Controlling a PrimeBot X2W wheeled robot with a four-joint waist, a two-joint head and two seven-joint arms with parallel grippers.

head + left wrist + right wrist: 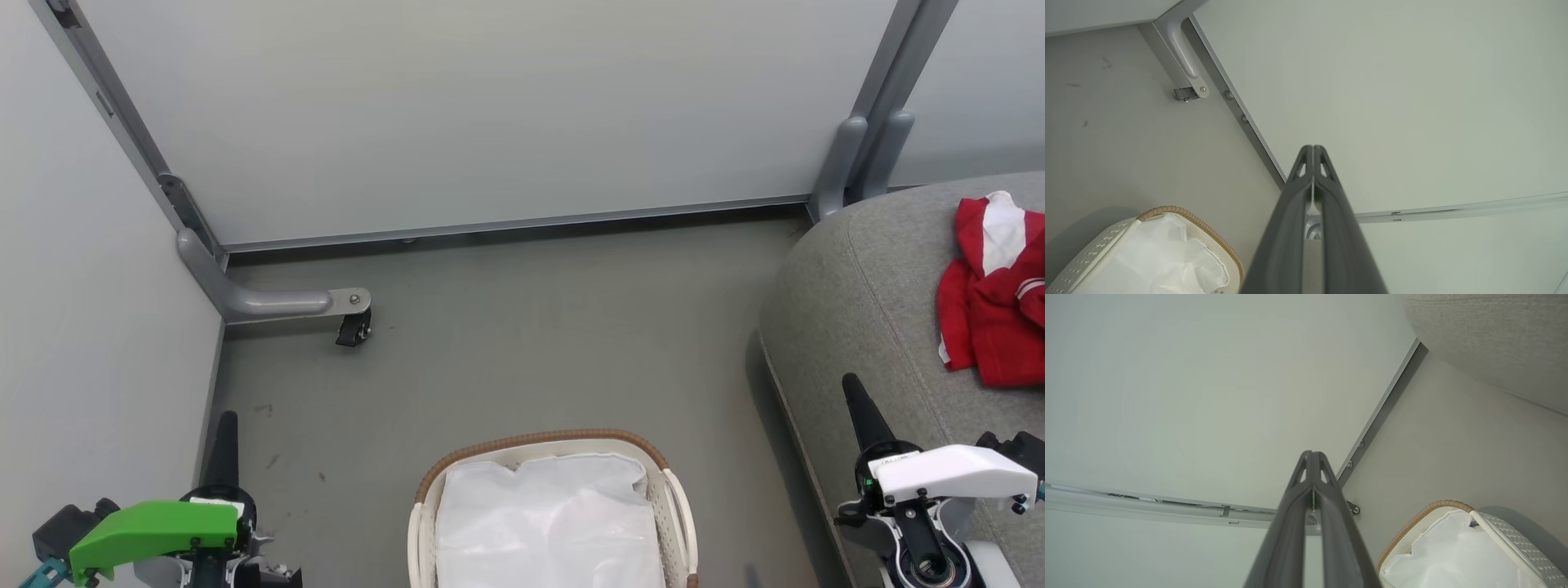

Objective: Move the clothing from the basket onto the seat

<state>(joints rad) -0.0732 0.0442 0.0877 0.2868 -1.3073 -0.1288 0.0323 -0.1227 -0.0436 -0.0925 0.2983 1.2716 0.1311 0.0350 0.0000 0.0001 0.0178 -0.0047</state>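
The red clothing (996, 298) with white stripes lies crumpled on the grey seat (865, 302) at the right edge of the head view. The cream basket (539, 445) with its brown woven rim stands on the floor at bottom centre, showing just its white liner inside. The basket (1180, 214) sits low and right of my left gripper (1313, 148), whose fingers are pressed together with nothing between them. My right gripper (1312, 453) is shut and empty too, with the basket (1433, 508) at its lower left. In the head view the left gripper (225, 416) and right gripper (851, 380) flank the basket.
Pale partition panels (490, 114) enclose the grey floor at the back and left. A grey bracket foot with a black caster (353, 329) juts out near the left corner. A grey post (865, 155) stands behind the seat.
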